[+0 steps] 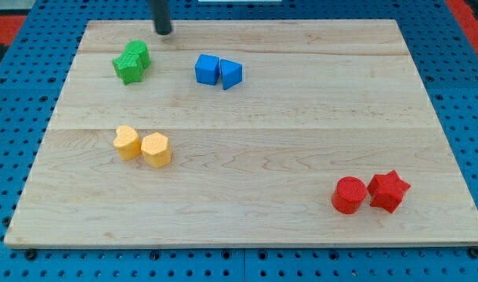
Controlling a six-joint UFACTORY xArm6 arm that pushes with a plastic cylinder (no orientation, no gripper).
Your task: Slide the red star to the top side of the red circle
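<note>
The red star [389, 190] lies near the board's bottom right corner, touching the right side of the red circle [349, 195]. My tip [163, 32] is moving over the top of the board, left of centre, far from both red blocks. It is just up and right of the green blocks and left of the blue ones.
Two green blocks [132, 62] sit together at the top left. A blue cube [207, 69] and a blue triangle [231, 74] touch at the top centre. A yellow heart [127, 142] and a yellow hexagon [155, 149] touch at the left. The wooden board [302, 125] lies on a blue pegboard.
</note>
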